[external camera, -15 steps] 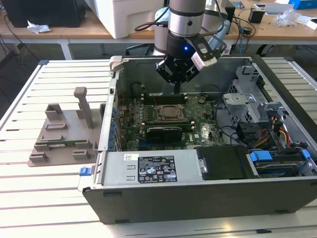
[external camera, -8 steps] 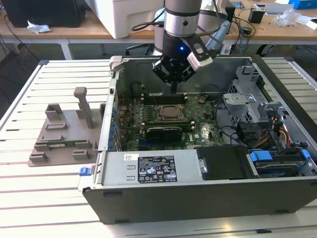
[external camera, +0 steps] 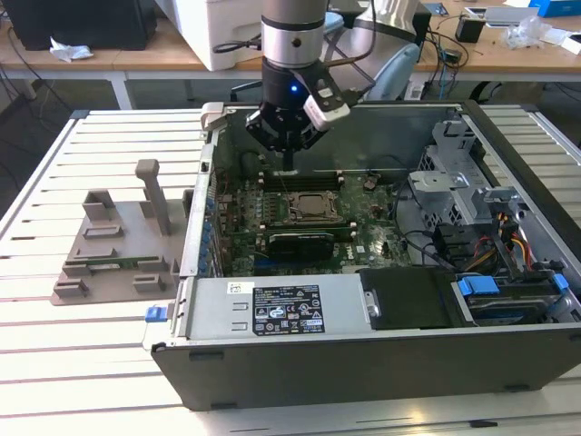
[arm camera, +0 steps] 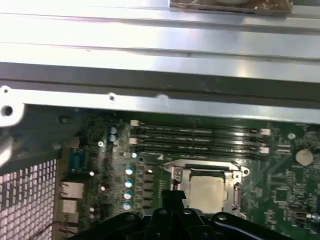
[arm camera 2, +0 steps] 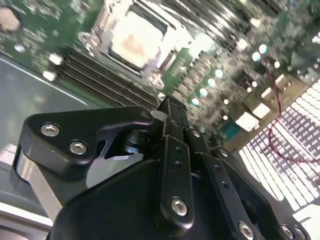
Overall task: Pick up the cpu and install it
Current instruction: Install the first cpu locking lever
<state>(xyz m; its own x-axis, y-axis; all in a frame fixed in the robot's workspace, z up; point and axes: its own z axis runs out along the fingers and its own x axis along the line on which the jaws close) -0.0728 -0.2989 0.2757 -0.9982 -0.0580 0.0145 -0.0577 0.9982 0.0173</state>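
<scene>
My arm (external camera: 292,36) is a silver cylinder with a black band and a small blue light. Below it I see the black gripper (arm camera 2: 170,117), built from matte links fastened with shiny silver screws, and a white block clipped alongside.

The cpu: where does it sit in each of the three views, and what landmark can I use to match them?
Exterior view: the cpu lies in its socket on the motherboard, inside the open case, just below the gripper.
Second wrist view: the cpu is a pale square in the metal socket frame, beyond the gripper.
First wrist view: the cpu sits in the socket frame, beside the gripper.
Shared landmark: the memory slots alongside the socket.
</scene>
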